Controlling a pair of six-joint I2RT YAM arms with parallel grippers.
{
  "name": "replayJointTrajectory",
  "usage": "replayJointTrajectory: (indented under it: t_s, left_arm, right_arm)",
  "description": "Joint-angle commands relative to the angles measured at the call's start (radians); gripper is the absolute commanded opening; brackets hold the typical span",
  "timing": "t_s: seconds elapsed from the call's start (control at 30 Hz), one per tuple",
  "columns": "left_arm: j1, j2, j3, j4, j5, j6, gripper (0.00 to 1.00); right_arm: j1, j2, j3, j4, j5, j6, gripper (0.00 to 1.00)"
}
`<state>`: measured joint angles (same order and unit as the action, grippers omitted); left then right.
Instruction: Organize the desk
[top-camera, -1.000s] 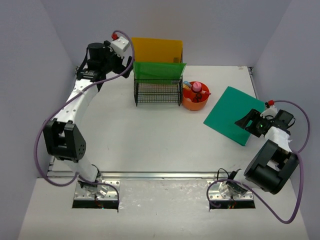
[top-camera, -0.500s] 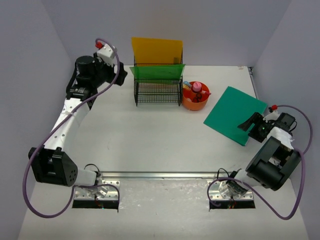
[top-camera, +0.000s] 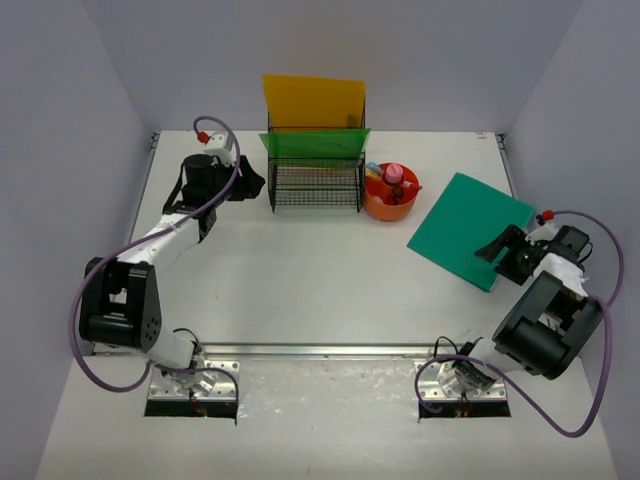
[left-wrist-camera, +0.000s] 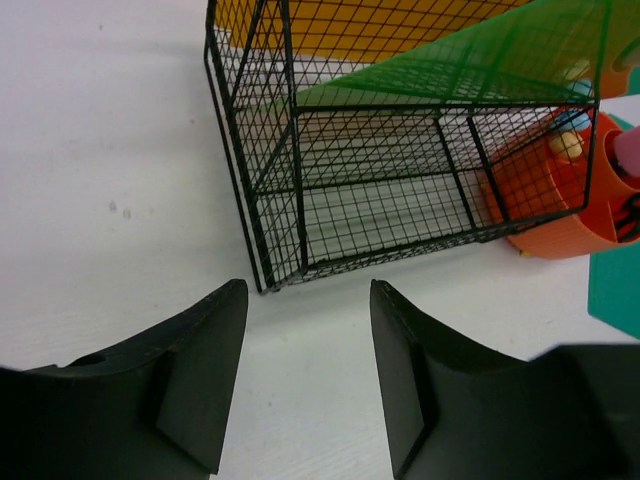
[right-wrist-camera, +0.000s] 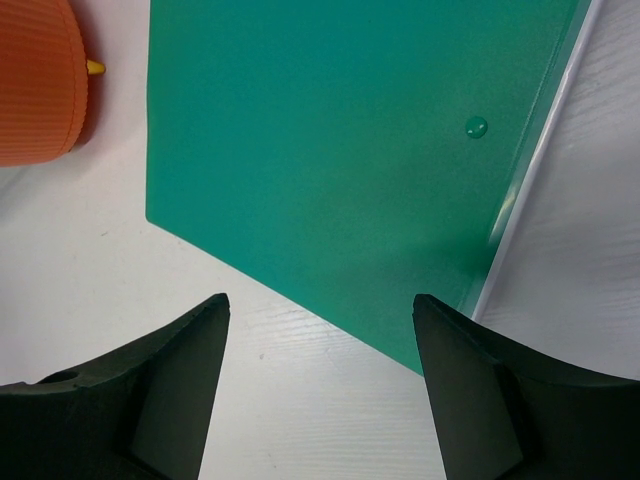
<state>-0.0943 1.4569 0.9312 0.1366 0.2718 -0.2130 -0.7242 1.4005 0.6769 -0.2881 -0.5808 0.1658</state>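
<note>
- The white surface (top-camera: 300, 270) takes up pretty much the whole middle of the top view. Its silver rail (top-camera: 320, 351) runs along the near edge, just past the two arm bases.
- At the back centre there's a black wire rack (top-camera: 315, 185). An orange folder (top-camera: 313, 100) stands upright in its rear slot and a green folder (top-camera: 315, 143) sits in the slot in front of that.
- Just right of the rack is a round orange tray (top-camera: 390, 200) with a few small bits in it, including something pink on top. Can't make out the rest.
- A teal folder (top-camera: 468, 228) lies flat on the right side of the surface, turned at an angle. It's near the tray but not touching it.
- The left gripper (left-wrist-camera: 308, 290) is raised above the surface by the rack's left end, pointing at the rack's near corner. Its fingers are spread apart with only bare surface between them, so it's holding nothing.
- The right gripper (right-wrist-camera: 320, 305) hovers over the near edge of the teal folder. Its fingers are wide apart too and grip nothing. I can't say for sure whether they touch the folder.
- The right wrist view also shows a little snap button (right-wrist-camera: 476, 127) on the folder and a pale strip along its right edge.
</note>
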Motion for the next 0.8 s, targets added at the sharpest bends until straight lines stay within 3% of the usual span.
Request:
replayJointTrajectory:
  t_s: [0.0,0.27,0.47,0.57,0.67,0.77]
  left_arm:
    - [-0.043,0.086,0.046,0.236,-0.025,-0.078,0.49]
    - [-0.115,0.283,0.175,0.261,-0.185,-0.061,0.47]
    - [-0.133,0.353,0.226,0.254,-0.373,-0.043,0.31]
    - [-0.133,0.375,0.242,0.253,-0.437,-0.037,0.28]
    - [-0.133,0.396,0.258,0.253,-0.447,-0.033,0.26]
    - [-0.133,0.417,0.275,0.250,-0.447,-0.031,0.16]
  right_arm:
    - [-0.003,-0.003,0.023,0.027,-0.013,0.004,0.74]
    - [-0.003,0.005,0.038,0.028,-0.006,0.004,0.74]
    - [-0.003,0.011,0.036,0.032,-0.004,-0.008,0.74]
    - [-0.003,0.017,0.030,0.040,-0.008,-0.005,0.74]
    - [-0.003,0.022,0.027,0.043,-0.010,-0.005,0.74]
    - [-0.003,0.022,0.027,0.046,-0.010,-0.008,0.74]
